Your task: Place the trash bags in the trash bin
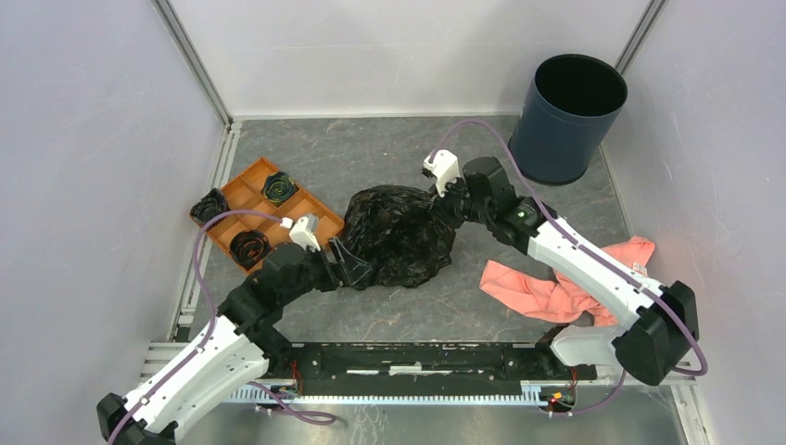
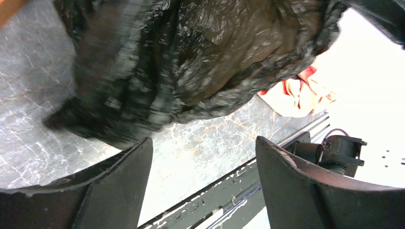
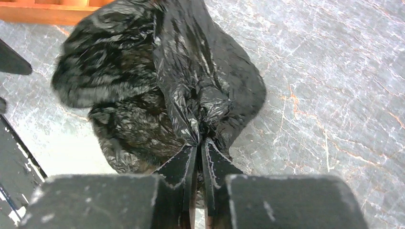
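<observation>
A large crumpled black trash bag (image 1: 399,234) lies mid-table. My right gripper (image 1: 443,206) is shut on a gathered fold at its right edge; the right wrist view shows the film (image 3: 200,114) pinched between the closed fingers (image 3: 199,145). My left gripper (image 1: 350,264) is open at the bag's lower left edge; in the left wrist view the bag (image 2: 191,57) sits blurred just beyond the spread fingers (image 2: 124,176), with nothing between them. Three small black bag wads (image 1: 250,244) sit in and beside an orange tray. The navy trash bin (image 1: 565,120) stands upright at the back right.
The orange compartment tray (image 1: 243,215) lies left of the big bag, with one wad (image 1: 209,204) against its left edge. A pink cloth (image 1: 556,283) lies under my right arm. White walls and metal rails enclose the table.
</observation>
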Action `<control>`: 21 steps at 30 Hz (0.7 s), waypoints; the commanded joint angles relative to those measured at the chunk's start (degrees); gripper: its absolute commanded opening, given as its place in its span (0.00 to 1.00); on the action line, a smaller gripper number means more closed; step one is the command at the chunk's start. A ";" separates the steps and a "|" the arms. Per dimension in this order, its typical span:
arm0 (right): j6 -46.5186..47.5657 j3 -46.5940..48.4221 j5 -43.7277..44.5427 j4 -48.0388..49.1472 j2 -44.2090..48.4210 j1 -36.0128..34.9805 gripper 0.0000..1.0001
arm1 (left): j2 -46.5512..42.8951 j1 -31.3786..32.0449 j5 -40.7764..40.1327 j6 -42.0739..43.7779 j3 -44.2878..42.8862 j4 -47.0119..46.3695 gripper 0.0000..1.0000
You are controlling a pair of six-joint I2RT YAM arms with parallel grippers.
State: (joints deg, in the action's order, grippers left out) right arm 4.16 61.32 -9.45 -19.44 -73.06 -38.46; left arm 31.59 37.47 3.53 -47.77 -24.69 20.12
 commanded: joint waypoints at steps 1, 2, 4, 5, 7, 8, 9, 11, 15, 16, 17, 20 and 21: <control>2.69 6.26 -3.40 -5.33 -4.95 0.10 0.16 | 0.56 0.19 -5.76 4.12 -9.29 7.58 0.94; 1.92 7.19 -3.25 -5.99 -6.26 0.09 0.23 | 1.24 0.15 -8.86 4.62 -11.73 9.89 0.99; 0.71 8.81 -0.88 -7.14 -8.27 0.19 0.30 | 3.16 0.14 -15.08 5.96 -16.50 12.95 1.00; -0.36 9.27 2.04 -7.61 -9.01 0.14 0.34 | 4.05 0.14 -17.73 6.77 -18.62 13.60 1.00; -2.14 10.38 8.27 -9.76 -9.98 0.12 0.46 | 5.89 0.08 -22.41 7.72 -21.43 13.27 1.00; -2.77 10.65 11.09 -11.03 -10.09 0.08 0.56 | 6.83 0.06 -23.91 8.35 -22.26 12.18 1.00; -3.66 10.46 12.32 -11.87 -9.73 0.14 0.65 | 7.95 0.06 -24.81 8.79 -22.86 10.68 1.00; -4.08 8.20 12.00 -11.75 -6.99 -0.01 0.78 | 11.26 -0.15 -25.15 9.74 -25.80 8.25 1.00; -6.79 0.84 11.08 -8.80 1.71 0.09 0.98 | 18.80 -1.32 -20.64 12.15 -30.47 3.40 1.00; -7.66 -1.84 11.05 -7.37 3.89 0.07 0.98 | 20.30 -2.09 -19.01 12.71 -30.70 2.01 1.00; -8.41 -4.11 10.61 -6.01 6.41 0.06 0.98 | 21.66 -3.09 -17.78 12.92 -30.76 1.04 1.00; -12.45 -12.22 9.71 -0.52 13.89 0.23 0.98 | 25.44 -8.75 -11.87 12.61 -29.52 -1.76 1.00; -13.62 -14.81 8.84 1.54 16.18 0.33 0.98 | 26.25 -10.69 -9.31 12.34 -28.64 -2.86 1.00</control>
State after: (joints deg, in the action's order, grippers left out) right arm -3.60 53.58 0.21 -26.04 -63.77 -38.39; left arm 55.31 32.62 -13.21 -38.13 -53.82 23.51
